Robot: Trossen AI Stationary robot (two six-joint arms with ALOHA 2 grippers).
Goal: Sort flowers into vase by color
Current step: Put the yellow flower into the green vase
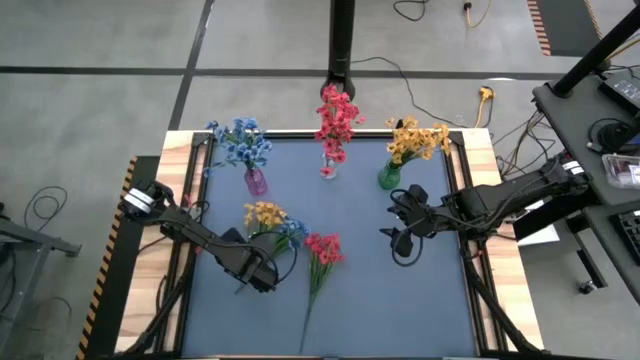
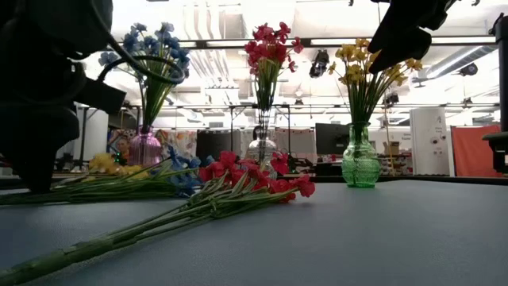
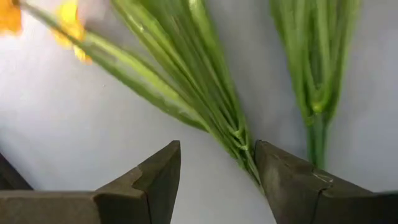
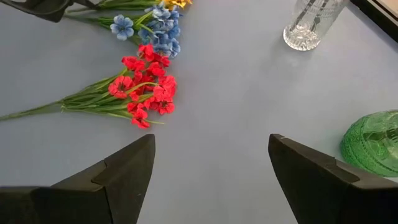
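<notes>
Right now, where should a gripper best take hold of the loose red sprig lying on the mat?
On the bare stem of the red sprig, below the blossoms, coming from straight above with fingers across it: it lies flat and thin there, clear of the yellow and blue sprigs.

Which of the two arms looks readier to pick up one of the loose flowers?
The left. Its open end effector is low over the stems of the yellow and blue sprigs; the right end effector, also open, hangs apart from them, near the green vase.

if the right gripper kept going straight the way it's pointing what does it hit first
Probably the blue mat. The open right gripper faces down at a bare part of it, with the green vase off to one side. Depth is hard to judge.
</notes>
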